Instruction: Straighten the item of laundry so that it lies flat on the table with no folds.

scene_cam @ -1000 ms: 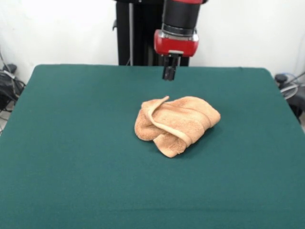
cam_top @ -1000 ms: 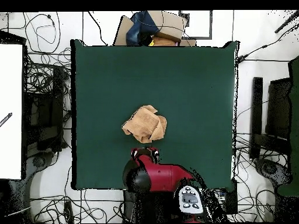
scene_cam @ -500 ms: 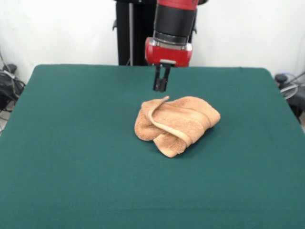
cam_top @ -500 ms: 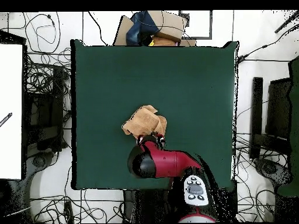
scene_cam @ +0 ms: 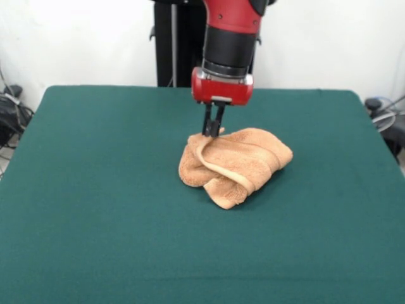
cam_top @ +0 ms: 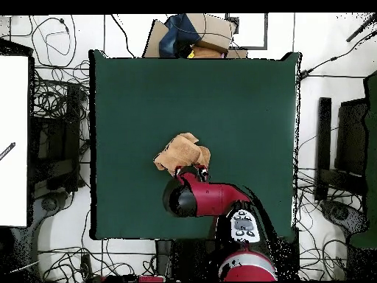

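Above crumpled towel (scene_cam: 234,164), arm vertical, tool (scene_cam: 212,130) tips at raised fold

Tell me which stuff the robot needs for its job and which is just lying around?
Needed: crumpled orange towel, green table, robot hand at the towel's far edge.
Lying around: cables, cardboard and blue thing past the table.
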